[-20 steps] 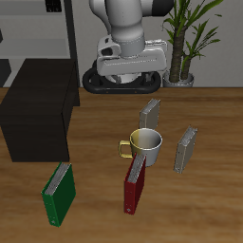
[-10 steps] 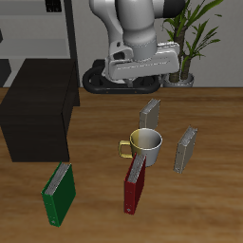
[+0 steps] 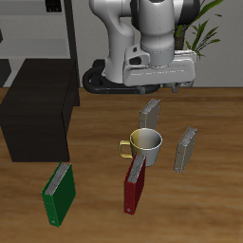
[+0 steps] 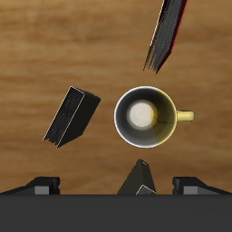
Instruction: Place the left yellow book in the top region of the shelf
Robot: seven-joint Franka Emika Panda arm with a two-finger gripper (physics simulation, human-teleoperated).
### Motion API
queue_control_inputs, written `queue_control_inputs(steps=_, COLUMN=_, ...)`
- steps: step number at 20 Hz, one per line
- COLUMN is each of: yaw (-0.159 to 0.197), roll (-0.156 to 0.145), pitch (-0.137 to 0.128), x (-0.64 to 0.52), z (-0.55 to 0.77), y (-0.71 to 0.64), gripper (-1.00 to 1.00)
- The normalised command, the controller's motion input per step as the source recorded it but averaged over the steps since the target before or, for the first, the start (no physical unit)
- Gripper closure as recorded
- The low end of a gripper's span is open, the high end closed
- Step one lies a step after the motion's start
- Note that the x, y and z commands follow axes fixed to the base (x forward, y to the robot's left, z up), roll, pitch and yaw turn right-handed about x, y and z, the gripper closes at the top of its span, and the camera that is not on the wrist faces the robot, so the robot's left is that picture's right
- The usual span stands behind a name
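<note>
The left yellow book stands upright on the wooden table beside the mug, on the side away from the shelf. It also shows in the wrist view, next to the mug. The shelf is a large black box at the table's far side from this book; it is out of the wrist view. My gripper hangs high above the second yellow book, which stands just behind the mug. The gripper is open and empty, its fingertips wide apart.
A dark red book stands in front of the mug and shows in the wrist view. A green book stands near the front edge, before the shelf. A thin dark pole frame and a potted plant stand at the back.
My arm has swung sideways away from the shelf, so the open gripper now hangs above the books and mug. Nothing on the table has moved.
</note>
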Motion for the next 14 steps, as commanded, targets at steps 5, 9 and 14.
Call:
queue_control_inputs(steps=5, yaw=-0.035, roll=-0.067, pitch=-0.021, x=0.21, z=-0.14, y=0.34, gripper=-1.0)
queue_control_inputs(steps=9, yaw=-0.009, roll=0.004, pitch=-0.086, x=0.12, z=-0.13, y=0.46, gripper=-1.0)
queue_control_inputs(steps=14, yaw=-0.039, roll=0.039, pitch=-0.019, x=0.14, z=-0.22, y=0.37, gripper=-1.0)
